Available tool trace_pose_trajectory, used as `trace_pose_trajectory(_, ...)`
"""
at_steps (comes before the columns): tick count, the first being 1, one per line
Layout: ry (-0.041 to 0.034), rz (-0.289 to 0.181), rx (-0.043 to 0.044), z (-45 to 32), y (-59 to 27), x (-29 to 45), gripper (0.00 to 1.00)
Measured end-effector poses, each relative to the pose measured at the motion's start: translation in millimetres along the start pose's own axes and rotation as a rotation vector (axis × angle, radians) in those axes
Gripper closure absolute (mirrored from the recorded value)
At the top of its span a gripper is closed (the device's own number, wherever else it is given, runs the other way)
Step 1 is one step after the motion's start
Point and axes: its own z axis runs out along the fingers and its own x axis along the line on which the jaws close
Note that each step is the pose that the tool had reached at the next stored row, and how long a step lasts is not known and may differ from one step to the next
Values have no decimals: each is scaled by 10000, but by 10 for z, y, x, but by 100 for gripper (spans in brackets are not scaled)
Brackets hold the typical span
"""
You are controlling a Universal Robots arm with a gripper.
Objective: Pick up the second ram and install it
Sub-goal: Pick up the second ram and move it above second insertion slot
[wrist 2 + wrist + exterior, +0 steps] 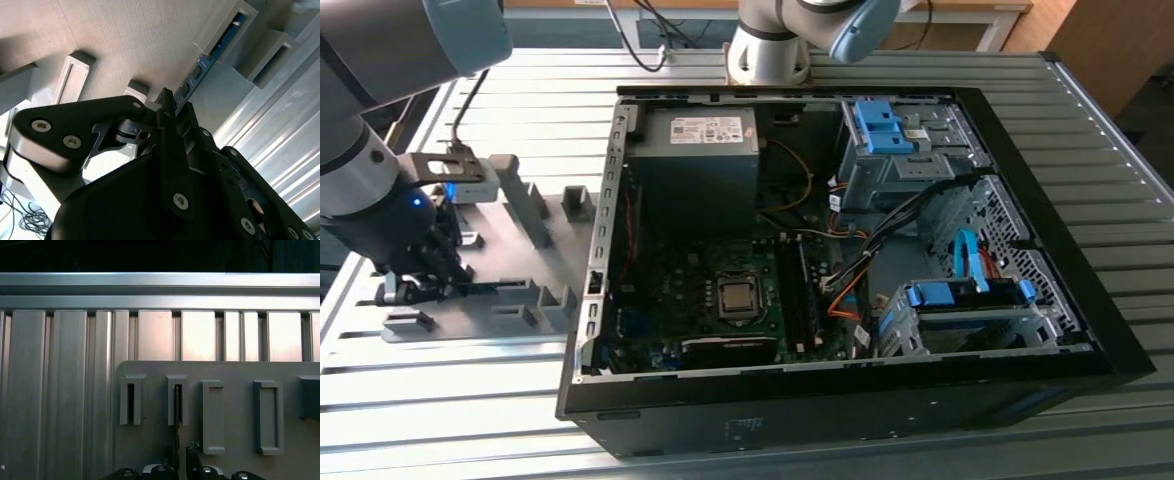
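Steadiness matters: the claw [183, 456], part open around the ram stick [215, 50] at nine o'clock of the case [854, 425], should lift it squarely.

- In the second wrist view, the second ram [215, 50] has one end hidden behind the gripper [167, 102]. Its other end is sunk in a slot of the grey holder plate [125, 35].
- In the first wrist view, the second ram [177, 405] stands edge-on in the plate's slot, so its chips cannot be told. The picture's edge cuts off the gripper [183, 456].
- In the exterior view, the arm [367, 170] hides part of the plate [507, 260].
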Motion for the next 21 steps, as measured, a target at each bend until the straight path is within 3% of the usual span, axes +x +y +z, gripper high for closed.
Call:
trace_pose_trajectory(14, 0, 0, -1, 34, -1, 1, 75)
trace_pose_trajectory(16, 0, 0, -1, 35, -1, 1, 76)
trace_pose_trajectory(17, 0, 0, -1, 35, -1, 1, 83)
trace_pose_trajectory(21, 0, 0, -1, 35, -1, 1, 85)
